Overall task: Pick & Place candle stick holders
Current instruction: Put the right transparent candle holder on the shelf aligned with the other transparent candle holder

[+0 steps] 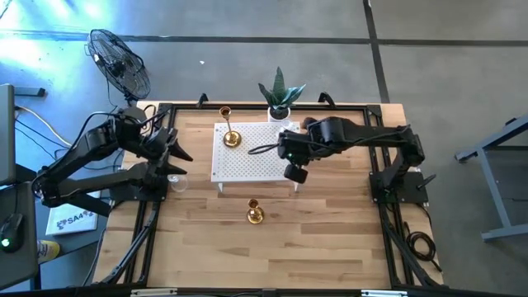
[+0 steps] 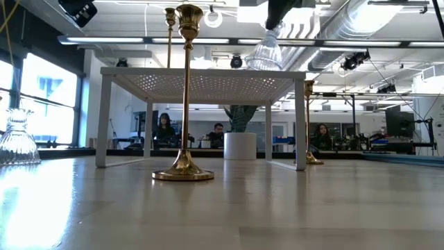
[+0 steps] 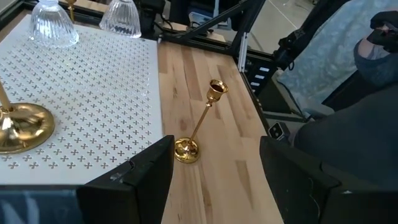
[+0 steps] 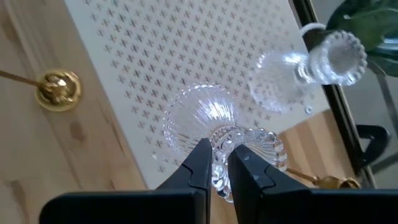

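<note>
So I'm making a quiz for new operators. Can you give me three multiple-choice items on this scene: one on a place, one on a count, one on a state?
1. Where does the gold candle stick holder nearest the low camera stand?
A. On the white perforated stand
B. On the bare wooden table, in front of the stand
C. In the plant pot

2. How many gold candle stick holders does the low view show?
A. One
B. Two
C. Three

3. What is the right pincer doing?
A. Shut on a glass candle stick holder
B. Open over the plant
C. Shut on a gold holder

Answers:
1 B: the gold candle stick holder sits on wood, clear of the white perforated stand.
2 C: the near one, a second rising above the stand top, and a third by the stand's leg.
3 A: the right pincer grips the glass candle stick holder; the left pincer waits open at the table's left.
</note>
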Action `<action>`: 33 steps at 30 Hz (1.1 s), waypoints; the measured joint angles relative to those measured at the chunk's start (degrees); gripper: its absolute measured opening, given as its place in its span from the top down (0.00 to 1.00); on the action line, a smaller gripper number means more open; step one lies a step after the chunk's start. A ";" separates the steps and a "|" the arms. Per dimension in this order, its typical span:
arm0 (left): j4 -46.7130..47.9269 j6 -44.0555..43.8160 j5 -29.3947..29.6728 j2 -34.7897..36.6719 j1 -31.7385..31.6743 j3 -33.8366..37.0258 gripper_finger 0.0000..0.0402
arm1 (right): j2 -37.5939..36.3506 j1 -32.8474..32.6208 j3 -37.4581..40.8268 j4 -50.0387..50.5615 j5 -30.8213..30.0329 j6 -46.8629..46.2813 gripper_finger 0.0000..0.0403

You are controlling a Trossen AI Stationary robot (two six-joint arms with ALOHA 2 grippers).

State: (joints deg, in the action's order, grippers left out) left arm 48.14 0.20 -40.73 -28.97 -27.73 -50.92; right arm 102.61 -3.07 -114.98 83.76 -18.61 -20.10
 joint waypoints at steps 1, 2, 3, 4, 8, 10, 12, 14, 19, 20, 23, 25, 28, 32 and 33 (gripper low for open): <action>0.00 0.01 -0.16 0.02 0.00 0.00 0.42 | 0.00 0.00 0.00 -0.24 0.18 0.02 0.94; 0.00 0.01 -0.22 0.04 0.00 0.00 0.42 | 0.00 -0.04 0.00 -0.24 0.43 0.14 0.94; 0.00 0.01 -0.30 0.04 0.00 0.00 0.42 | 0.00 -0.06 0.00 -0.29 0.50 0.56 0.94; 0.00 -0.01 -0.31 0.04 0.00 0.00 0.42 | 0.24 -0.09 0.00 -0.56 0.53 0.84 0.94; 0.00 -0.01 -0.30 0.02 0.00 0.00 0.42 | 1.35 0.18 -0.02 -1.11 1.29 1.27 0.94; 0.02 0.00 -0.30 0.04 0.00 0.00 0.42 | 1.97 0.47 0.00 -1.08 1.65 2.31 0.94; 0.07 -0.01 -0.33 0.04 0.00 0.00 0.42 | 2.60 0.85 0.00 -1.35 1.49 2.60 0.94; 0.44 -0.01 -0.30 0.04 0.00 0.00 0.42 | 3.32 1.32 0.00 -1.35 1.90 2.64 0.94; 1.44 -0.01 -0.30 0.04 0.01 0.00 0.42 | 3.98 2.41 -0.04 -1.02 2.45 2.67 0.94; 1.60 -0.01 -0.31 0.04 0.00 0.01 0.42 | 4.12 2.48 -0.09 -1.08 2.49 2.69 0.94; 1.62 -0.01 -0.57 0.04 0.00 0.02 0.42 | 4.22 2.89 -0.13 -1.41 2.45 3.53 0.94; 1.67 -0.01 -0.70 0.04 0.00 0.01 0.42 | 4.23 3.17 -0.13 -1.50 2.48 3.67 0.94; 1.77 -0.01 -0.75 0.04 0.00 0.02 0.42 | 4.24 3.49 -0.13 -1.77 2.51 3.70 0.94; 2.09 -0.01 -0.81 0.04 0.00 0.02 0.42 | 4.28 3.61 -0.11 -2.25 2.41 4.09 0.94; 2.55 -0.01 -0.82 0.04 0.00 0.02 0.42 | 4.28 3.61 -0.11 -2.25 2.40 4.00 0.94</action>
State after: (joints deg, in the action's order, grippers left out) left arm 50.69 0.19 -41.56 -28.93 -27.73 -50.89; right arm 106.89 0.54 -115.09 81.52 -16.21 -16.10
